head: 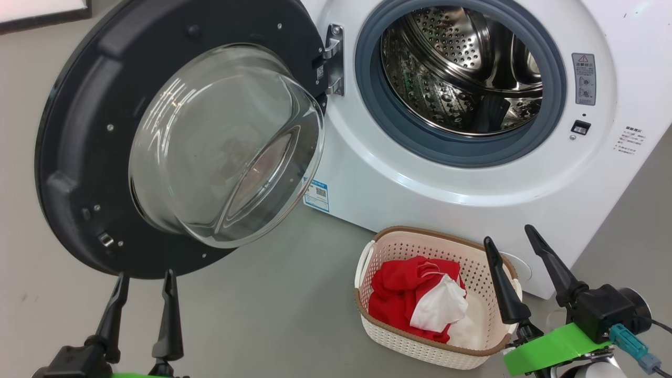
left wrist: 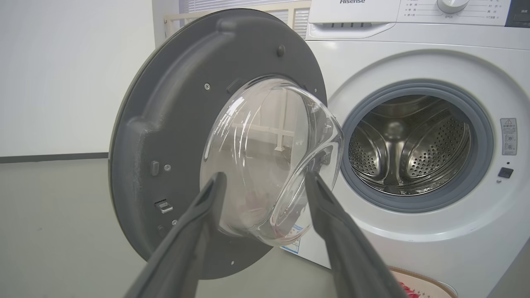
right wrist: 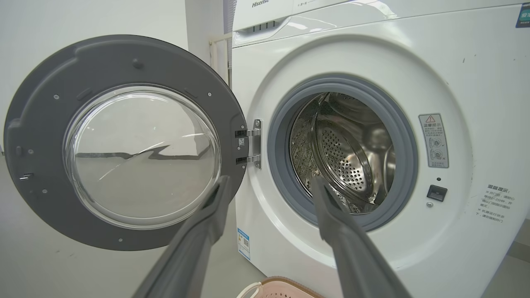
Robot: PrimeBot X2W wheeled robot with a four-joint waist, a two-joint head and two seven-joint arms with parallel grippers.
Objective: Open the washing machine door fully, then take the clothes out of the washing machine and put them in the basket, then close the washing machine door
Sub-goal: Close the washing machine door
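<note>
At seven o'clock in your head view, your left hand (head: 146,274) is released, its two dark fingers spread with nothing between them, tips just under the lower edge of the washing machine door (head: 84,131). The door stands swung wide at ten o'clock, inner face toward you, its clear glass bowl (head: 220,142) bulging out of the dark rim. A metal hinge (head: 334,58) at the door's two o'clock joins it to the washing machine (head: 399,189). A small blue label (head: 316,195) with a code square sits at seven o'clock from the grey gasket (head: 462,149); its print is too small to read. Inside the gasket you see the perforated steel drum (head: 462,68). In the left wrist view you can read "Hisense" (left wrist: 352,1) on the top panel. At three o'clock from the opening, a grey warning sticker (head: 584,79) carries a red triangle and writing too fine to make out. At five o'clock the basket (head: 420,233) stands on the floor (head: 262,315) just before the machine, the red and white clothes (head: 399,294) lying in it. Your right hand (head: 508,234), at four o'clock by the basket's right rim, is released too, fingers apart and empty.
</note>
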